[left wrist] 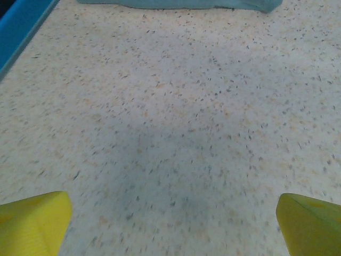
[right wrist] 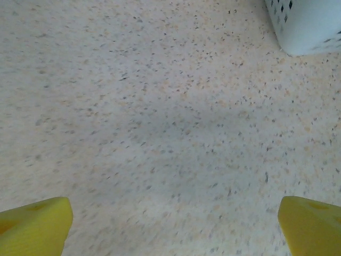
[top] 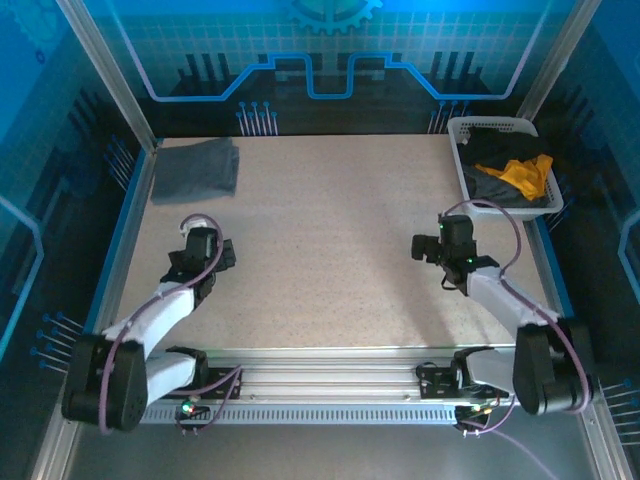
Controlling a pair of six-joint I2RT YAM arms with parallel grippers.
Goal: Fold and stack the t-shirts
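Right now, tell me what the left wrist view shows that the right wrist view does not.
Left wrist: the near edge of the folded grey t-shirt along the top, and a blue table rail in the upper left corner. Right wrist: a corner of the white basket at upper right. Both: the speckled table under an open gripper, the left gripper and the right gripper each with yellow fingertips spread to the bottom corners, holding nothing.

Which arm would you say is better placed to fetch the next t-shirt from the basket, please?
Right, I'd judge. The right gripper, open, hovers close to the white basket holding the black t-shirt and orange-yellow t-shirt. The left gripper sits across the table, nearer the folded grey t-shirt.
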